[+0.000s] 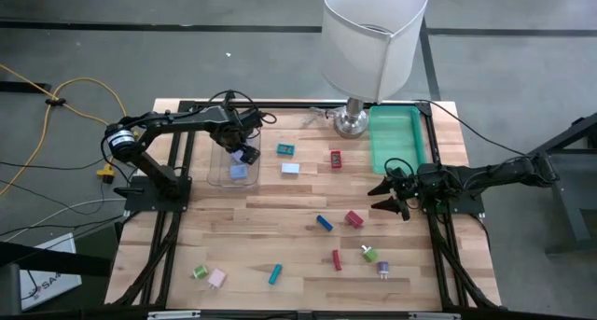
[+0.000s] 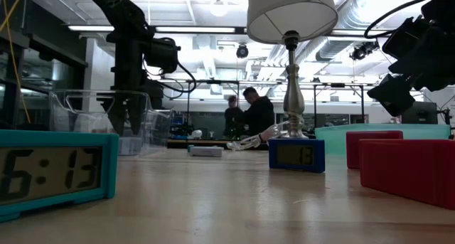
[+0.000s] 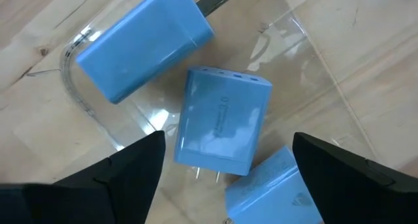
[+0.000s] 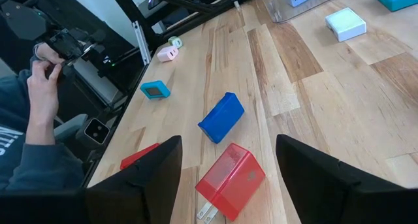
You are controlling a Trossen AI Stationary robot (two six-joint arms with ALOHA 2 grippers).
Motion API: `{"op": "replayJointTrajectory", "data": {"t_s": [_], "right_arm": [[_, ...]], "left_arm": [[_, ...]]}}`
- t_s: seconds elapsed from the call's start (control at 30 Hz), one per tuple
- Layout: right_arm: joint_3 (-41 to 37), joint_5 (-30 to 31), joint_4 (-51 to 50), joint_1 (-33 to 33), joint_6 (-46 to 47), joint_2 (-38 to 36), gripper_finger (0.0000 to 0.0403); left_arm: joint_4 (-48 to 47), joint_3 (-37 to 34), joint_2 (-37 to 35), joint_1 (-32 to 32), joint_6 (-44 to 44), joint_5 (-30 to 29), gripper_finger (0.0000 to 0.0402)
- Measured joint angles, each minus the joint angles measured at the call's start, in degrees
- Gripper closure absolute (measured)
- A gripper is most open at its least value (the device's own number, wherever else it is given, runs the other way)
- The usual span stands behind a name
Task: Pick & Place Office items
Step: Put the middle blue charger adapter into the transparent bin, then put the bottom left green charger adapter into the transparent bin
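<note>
Three light blue chargers (image 3: 222,123) lie flat in the clear bin (image 1: 227,167), prongs pointing different ways. Left end effector (image 3: 225,178) hovers above, fingers spread, empty. Right end effector (image 1: 390,195) spread over the worktop (image 1: 280,222).

Teal clock (image 2: 57,171) nearest; dark blue clock (image 2: 296,156) well in front of lamp base (image 2: 292,94); red blocks (image 2: 405,167) opposite; clear bin (image 2: 106,119) behind.

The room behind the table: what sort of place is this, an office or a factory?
Probably a robotics lab or workshop. Exposed ducts and strip lights run overhead, people work at benches beyond, and two robot arms are bolted to a wooden table strewn with small chargers.
</note>
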Motion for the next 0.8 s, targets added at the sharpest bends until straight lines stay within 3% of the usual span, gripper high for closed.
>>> {"op": "replayJointTrajectory", "data": {"t_s": [0.33, 0.8], "right_arm": [[0.00, 0.00, 0.00, 0.00, 0.00, 0.00, 0.0167], [0.00, 0.00, 0.00, 0.00, 0.00, 0.00, 0.0167]], "left_arm": [[-0.01, -0.02, -1.02, 0.41, 0.25, 0.07, 0.0073], [0.00, -0.02, -9.52, 0.64, 1.75, 3.92, 0.0073]]}}
